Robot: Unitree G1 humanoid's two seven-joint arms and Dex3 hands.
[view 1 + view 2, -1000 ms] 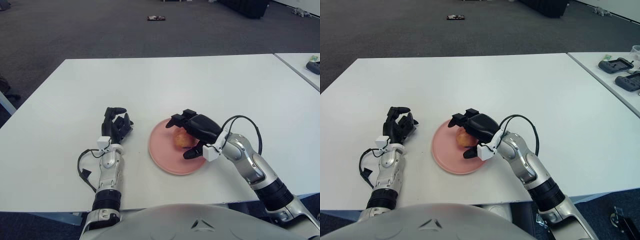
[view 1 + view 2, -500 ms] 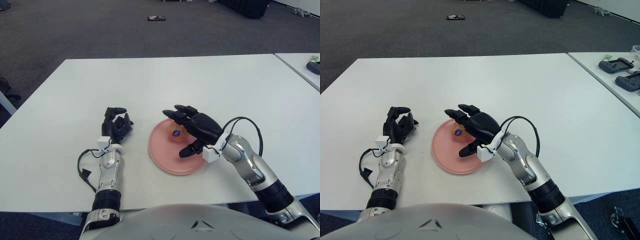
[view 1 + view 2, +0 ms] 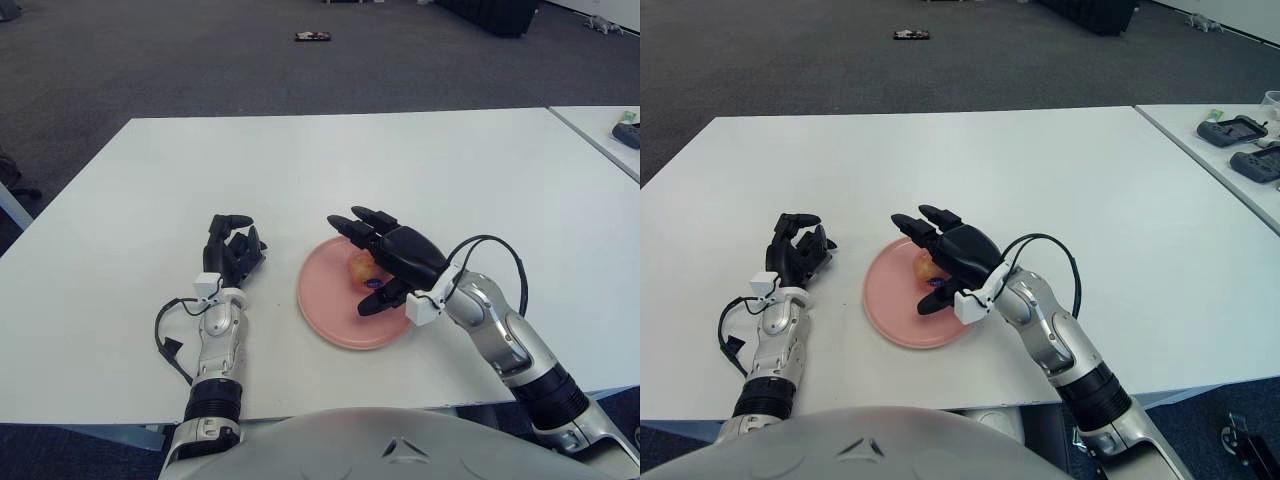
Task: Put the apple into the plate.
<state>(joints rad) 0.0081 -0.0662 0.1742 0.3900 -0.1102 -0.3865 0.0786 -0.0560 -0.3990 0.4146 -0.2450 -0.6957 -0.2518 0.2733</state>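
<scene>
**Apple on the plate, right hand open above it**

The apple [image 3: 360, 267] sits on the pink plate [image 3: 325, 305], toward the plate's far side, and the right hand [image 3: 390, 257] hovers right over it with fingers spread wide and nothing in its grip. The thumb [image 3: 378, 302] hangs low on the near side of the fruit, the other fingers [image 3: 352, 223] reach out past it on the far side. Whether any finger touches the apple, I can't tell; the palm hides most of it.

Over on the left, the left hand [image 3: 232, 252] shows beside the plate on the white table [image 3: 320, 170], fingers loosely curled, holding nothing, idle.

By the look of things, the task is as good as done: the fruit lies inside the rim.

As for handling, an apple is firm, smooth-skinned and round, with moderate weight for its size. It can roll on a shallow plate and slip under a glancing touch, and it bruises if squeezed hard. Should it need re-gripping, the safest hold looks to be around its widest part, thumb opposing the fingers.
</scene>
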